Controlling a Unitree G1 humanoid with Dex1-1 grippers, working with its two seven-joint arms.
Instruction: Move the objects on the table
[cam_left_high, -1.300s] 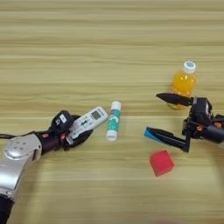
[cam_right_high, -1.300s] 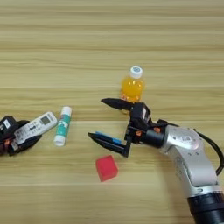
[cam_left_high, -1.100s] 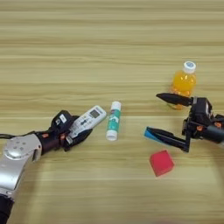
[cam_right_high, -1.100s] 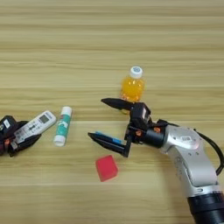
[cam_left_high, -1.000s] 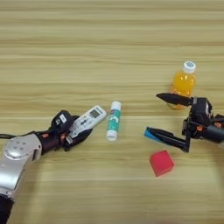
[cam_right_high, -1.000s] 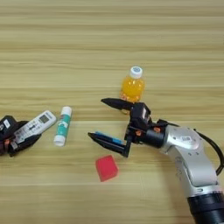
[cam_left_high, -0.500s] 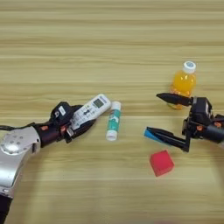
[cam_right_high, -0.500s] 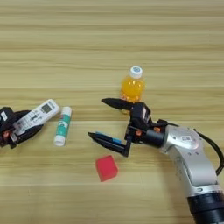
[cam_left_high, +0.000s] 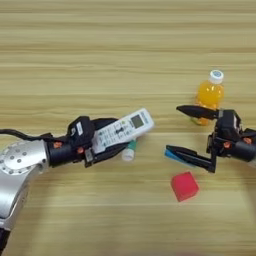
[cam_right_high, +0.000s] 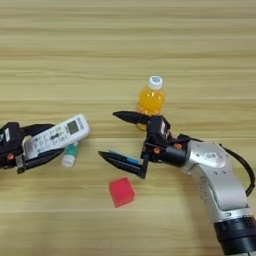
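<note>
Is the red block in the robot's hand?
No, the red cube lies alone on the table, just below the right gripper, whose fingers are spread open and do not touch it.

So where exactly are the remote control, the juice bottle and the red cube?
remote control (cam_left_high: 122, 131), left eye view, on its button face.
juice bottle (cam_right_high: 151, 98), right eye view, on its orange body.
red cube (cam_left_high: 184, 186), left eye view, on its top face.
</note>
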